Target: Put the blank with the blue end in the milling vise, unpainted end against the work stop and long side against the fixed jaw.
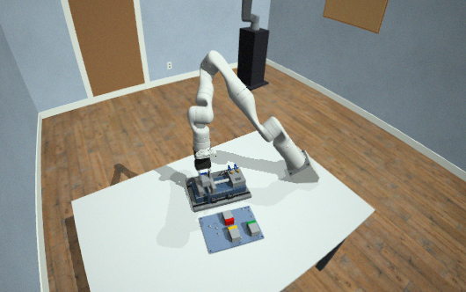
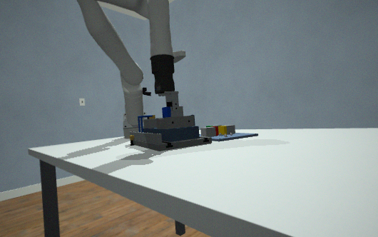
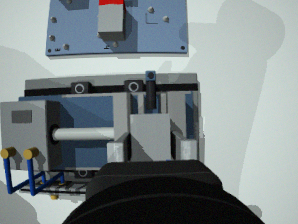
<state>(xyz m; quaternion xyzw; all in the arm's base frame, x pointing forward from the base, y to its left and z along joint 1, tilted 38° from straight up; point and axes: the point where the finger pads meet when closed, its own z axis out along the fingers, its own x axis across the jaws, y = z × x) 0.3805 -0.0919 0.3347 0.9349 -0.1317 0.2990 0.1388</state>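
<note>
As the gripper (image 1: pixel 204 177) (image 2: pixel 172 107) (image 3: pixel 150 141) clasps the blank (image 1: pixel 205 180) (image 2: pixel 166 112) (image 3: pixel 150 134) — its underside is hidden.

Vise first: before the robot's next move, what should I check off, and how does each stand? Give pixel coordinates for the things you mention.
1. Tool (image 1: pixel 204 175) (image 2: pixel 172 103) (image 3: pixel 150 141) gripping the blue-ended blank (image 2: pixel 166 112) (image 3: pixel 150 135): ok.
2. Blue end facing away from the work stop (image 3: pixel 151 96): ok.
3. Blank lowered onto the vise's (image 1: pixel 226 193) (image 2: pixel 182 133) (image 3: pixel 85 155) low bars: not ok, looks raised.
4. Unpainted end touching the stop: cannot tell.
5. Red, yellow and green blanks on the plate (image 1: pixel 211 241) (image 2: pixel 246 135) (image 3: pixel 75 30), unstacked: ok.
</note>
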